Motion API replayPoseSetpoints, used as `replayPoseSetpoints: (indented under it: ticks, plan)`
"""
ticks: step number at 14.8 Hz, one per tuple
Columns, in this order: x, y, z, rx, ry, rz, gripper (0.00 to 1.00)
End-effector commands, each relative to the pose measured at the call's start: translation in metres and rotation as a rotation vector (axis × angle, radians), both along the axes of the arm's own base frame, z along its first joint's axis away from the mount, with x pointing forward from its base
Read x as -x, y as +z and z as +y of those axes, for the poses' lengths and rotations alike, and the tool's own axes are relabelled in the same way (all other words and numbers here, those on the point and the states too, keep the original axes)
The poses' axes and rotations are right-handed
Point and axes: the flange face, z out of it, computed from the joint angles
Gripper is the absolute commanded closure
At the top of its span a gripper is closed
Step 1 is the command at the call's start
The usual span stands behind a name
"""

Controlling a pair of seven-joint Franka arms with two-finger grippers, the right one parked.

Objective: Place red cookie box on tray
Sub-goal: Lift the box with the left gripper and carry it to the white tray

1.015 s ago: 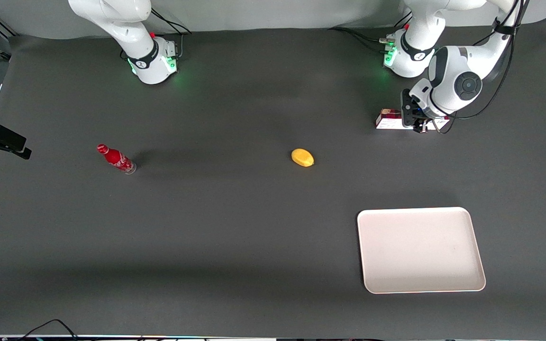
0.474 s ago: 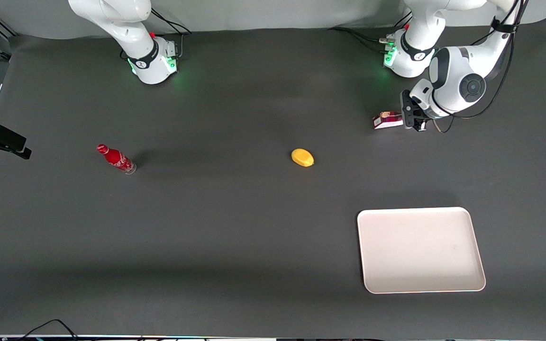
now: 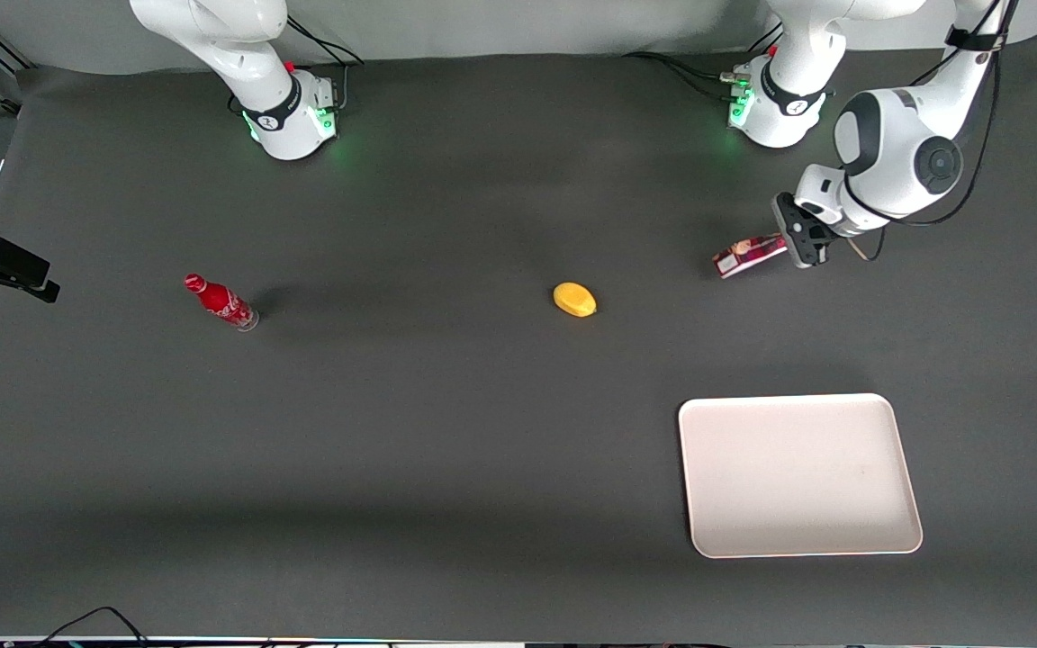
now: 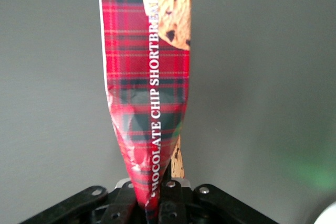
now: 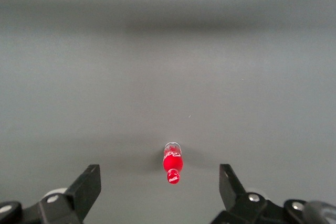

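Box (image 3: 749, 256): long, narrow tartan-red cardboard carton printed with cookie pictures and white lettering, upper right of the front view, lifted and tilted above the matte dark-grey desk (image 3: 446, 432). Pincer (image 3: 805, 241): clenched on one end of the box (image 4: 148, 93), whose walls are crushed inward to a crumpled wedge between the fingers. Tray (image 3: 798, 474): flat, smooth, cream-white rectangle with rounded corners and low rim, lower right, well apart from the box and nearer the camera.
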Motion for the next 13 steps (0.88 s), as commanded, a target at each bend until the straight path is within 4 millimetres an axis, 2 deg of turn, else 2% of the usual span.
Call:
replayPoseSetpoints:
  ticks: [1,4,10,13]
  plan:
    - [-0.038,0.054,-0.002,0.011,0.216,0.01,1.0]
    - [-0.085,0.097,0.009,0.006,0.371,-0.027,1.0]
    - [-0.207,0.162,0.075,-0.041,0.598,-0.072,1.0]
    - [-0.268,0.182,0.111,-0.076,0.682,-0.114,1.0]
